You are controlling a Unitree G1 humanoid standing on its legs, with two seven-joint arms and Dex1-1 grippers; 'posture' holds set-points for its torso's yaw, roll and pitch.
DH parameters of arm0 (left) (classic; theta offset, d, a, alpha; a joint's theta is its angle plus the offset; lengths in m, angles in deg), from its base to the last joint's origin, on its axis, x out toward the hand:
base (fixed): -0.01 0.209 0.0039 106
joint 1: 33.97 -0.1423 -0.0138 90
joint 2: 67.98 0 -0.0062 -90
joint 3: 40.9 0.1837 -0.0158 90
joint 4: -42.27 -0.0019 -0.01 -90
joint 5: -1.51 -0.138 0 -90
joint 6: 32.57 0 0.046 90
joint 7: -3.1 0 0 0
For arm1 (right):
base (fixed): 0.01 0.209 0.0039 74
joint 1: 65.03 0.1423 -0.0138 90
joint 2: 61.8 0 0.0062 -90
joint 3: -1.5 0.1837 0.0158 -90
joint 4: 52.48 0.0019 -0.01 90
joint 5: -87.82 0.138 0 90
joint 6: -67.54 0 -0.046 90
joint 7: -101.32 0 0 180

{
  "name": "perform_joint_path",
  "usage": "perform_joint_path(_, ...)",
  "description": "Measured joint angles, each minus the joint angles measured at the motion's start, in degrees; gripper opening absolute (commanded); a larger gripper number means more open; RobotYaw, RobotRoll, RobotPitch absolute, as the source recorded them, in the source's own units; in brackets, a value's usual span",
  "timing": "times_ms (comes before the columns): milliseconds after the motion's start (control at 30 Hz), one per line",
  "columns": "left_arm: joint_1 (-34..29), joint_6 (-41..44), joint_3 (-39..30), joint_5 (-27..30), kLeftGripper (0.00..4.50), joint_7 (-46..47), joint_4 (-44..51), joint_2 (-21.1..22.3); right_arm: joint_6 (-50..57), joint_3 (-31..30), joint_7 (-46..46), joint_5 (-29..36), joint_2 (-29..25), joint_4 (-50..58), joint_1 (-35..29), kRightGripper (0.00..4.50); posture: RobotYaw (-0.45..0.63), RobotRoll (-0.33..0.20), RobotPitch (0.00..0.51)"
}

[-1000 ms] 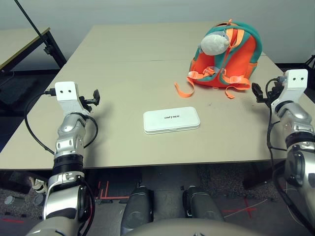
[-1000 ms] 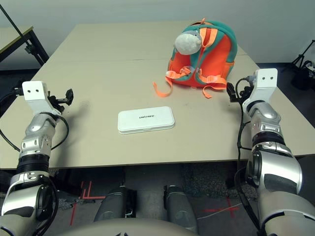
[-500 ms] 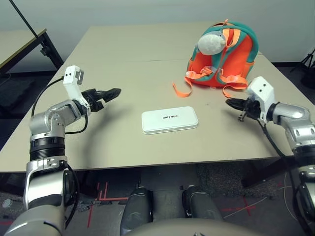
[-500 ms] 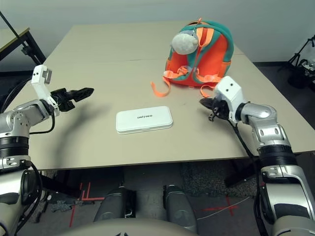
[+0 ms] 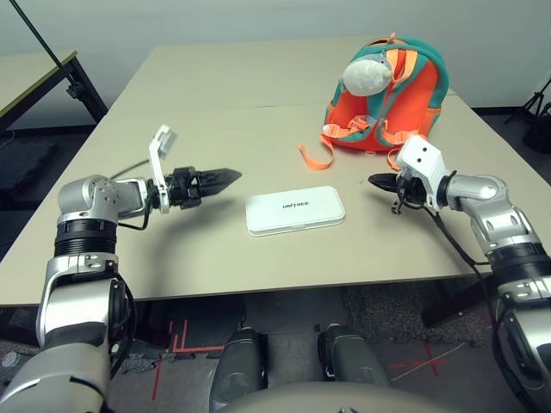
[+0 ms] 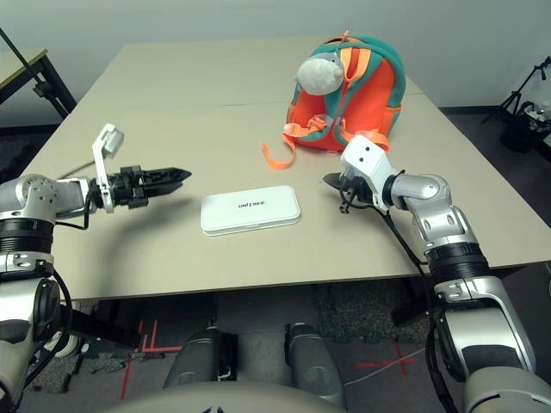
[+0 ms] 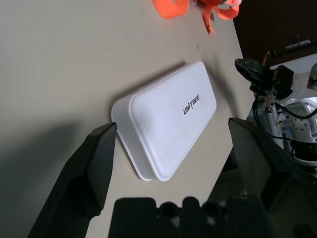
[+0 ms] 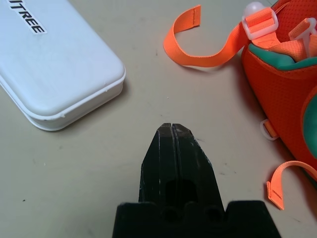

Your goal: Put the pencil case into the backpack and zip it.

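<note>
Lying flat near the table's (image 5: 155, 95) front edge: the case (image 5: 295, 211), lettering up, untouched by either gripper. Standing upright well behind it and toward the right: the backpack (image 5: 405, 95), plush toy (image 5: 368, 75) hanging at its top, orange straps (image 5: 317, 157) trailing onto the table toward the case. Zip probably open down the front, though hard to confirm from here.

Pointing in from the left, near the case's short end: the left gripper (image 7: 173, 148), jaws spread wide and framing that end in the wrist view, not touching it; apparently lining up for a pinch across the case's width.

Hovering between the case and the backpack: the right gripper (image 8: 172, 130), fingers pressed together on nothing, tip aimed at bare table just beside the case's corner. Likely waiting there for steadying the backpack or pulling at the zip later.

Nothing packed yet; case and backpack sitting well apart.
</note>
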Motion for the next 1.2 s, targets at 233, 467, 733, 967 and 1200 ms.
perform_joint_path(233,2.72,0.22,2.16,-1.61,4.50,-4.07,-6.92,-0.46,-1.61,-0.01,0.05,-0.59,0.40,-1.44,0.41,0.01,-0.10,0.000,0.001)
perform_joint_path(467,4.75,1.71,5.66,-3.51,4.50,-8.17,-10.44,-1.49,-2.76,-0.14,0.23,-1.95,0.64,-3.29,0.75,0.01,-0.11,0.000,0.000)
perform_joint_path(733,5.08,1.64,8.43,-6.72,4.50,-10.30,-14.09,-2.72,-3.59,-0.58,0.23,-2.82,1.38,-4.50,1.10,0.01,-0.11,0.000,0.006)
perform_joint_path(967,5.39,0.99,9.06,-8.64,4.50,-11.68,-15.36,-3.04,-4.90,-2.49,0.27,-4.55,1.78,-5.32,1.24,0.01,-0.11,0.000,0.010)
perform_joint_path(1200,6.71,-0.27,8.56,-10.31,4.50,-11.83,-17.78,-4.12,-6.82,-4.70,0.49,-7.15,2.58,-7.41,1.75,0.01,-0.10,0.000,0.011)
